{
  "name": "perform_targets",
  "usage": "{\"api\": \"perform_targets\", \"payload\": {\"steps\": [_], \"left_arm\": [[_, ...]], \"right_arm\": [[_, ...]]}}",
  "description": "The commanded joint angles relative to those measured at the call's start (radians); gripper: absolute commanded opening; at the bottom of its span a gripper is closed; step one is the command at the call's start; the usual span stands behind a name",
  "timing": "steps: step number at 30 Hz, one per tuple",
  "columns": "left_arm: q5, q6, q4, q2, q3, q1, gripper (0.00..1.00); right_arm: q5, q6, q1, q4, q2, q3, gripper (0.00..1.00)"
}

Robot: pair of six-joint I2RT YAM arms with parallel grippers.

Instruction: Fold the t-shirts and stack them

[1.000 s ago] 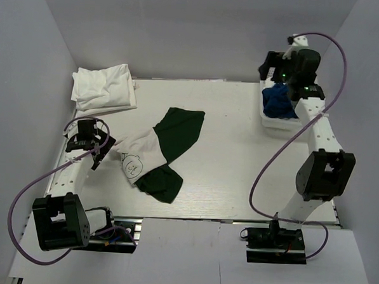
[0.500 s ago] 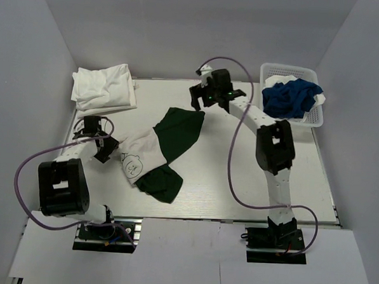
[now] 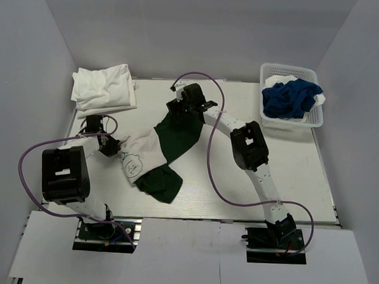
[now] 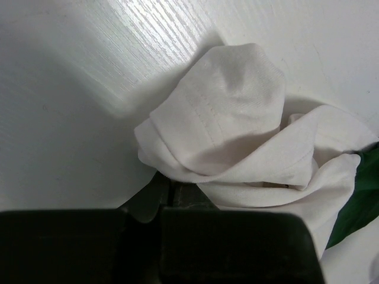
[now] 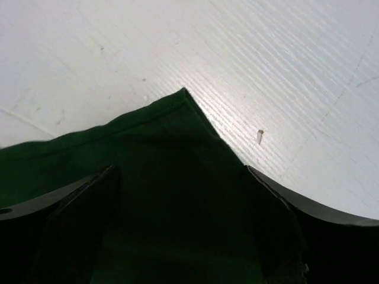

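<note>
Green and white: untangling on the surface (image 3: 257,177).
Clamping left jaws on bunched white edge of tee (image 3: 138,153); holding right jaws wide apart over far green corner of same tee (image 3: 182,132), presumably for spreading it out.

I see my left hand (image 4: 170,198) clamped on the bunched white part of the t-shirt (image 4: 237,118), with the green part just right of it.

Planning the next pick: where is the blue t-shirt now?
In the top view, the blue t-shirt lies in the white basket at the far right corner of the table.
</note>
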Motion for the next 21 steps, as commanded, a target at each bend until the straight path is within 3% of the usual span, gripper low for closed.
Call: {"api": "perform_targets", "payload": {"steps": [1, 3, 6, 10, 12, 13, 14, 18, 21], "left_arm": [[0.013, 0.018, 0.010, -0.009, -0.005, 0.003, 0.00], [0.013, 0.030, 0.010, -0.018, -0.005, -0.008, 0.00], [0.013, 0.042, 0.010, -0.055, -0.005, -0.008, 0.00], [0.024, 0.062, 0.032, -0.121, -0.005, -0.008, 0.00], [0.033, 0.062, 0.041, -0.156, -0.005, -0.008, 0.00], [0.033, 0.062, 0.041, -0.165, -0.005, -0.008, 0.00], [0.033, 0.062, 0.041, -0.174, -0.005, -0.008, 0.00], [0.051, 0.098, 0.050, -0.236, 0.005, -0.017, 0.00], [0.051, 0.111, 0.040, -0.312, 0.038, -0.017, 0.00]], "right_arm": [[0.067, 0.037, 0.004, 0.004, 0.060, 0.075, 0.90], [0.098, 0.042, 0.008, -0.002, 0.068, 0.103, 0.90], [0.084, 0.051, 0.011, -0.040, 0.069, 0.103, 0.81], [-0.026, 0.091, 0.010, -0.100, 0.042, 0.064, 0.37], [-0.052, 0.079, 0.013, -0.110, 0.025, 0.012, 0.25], [-0.068, 0.074, 0.019, -0.110, -0.007, -0.027, 0.07], [-0.060, 0.065, 0.022, -0.111, -0.019, -0.048, 0.00], [0.004, 0.062, 0.030, -0.045, -0.172, -0.212, 0.00], [0.148, 0.072, 0.022, 0.128, -0.376, -0.376, 0.00]]}}
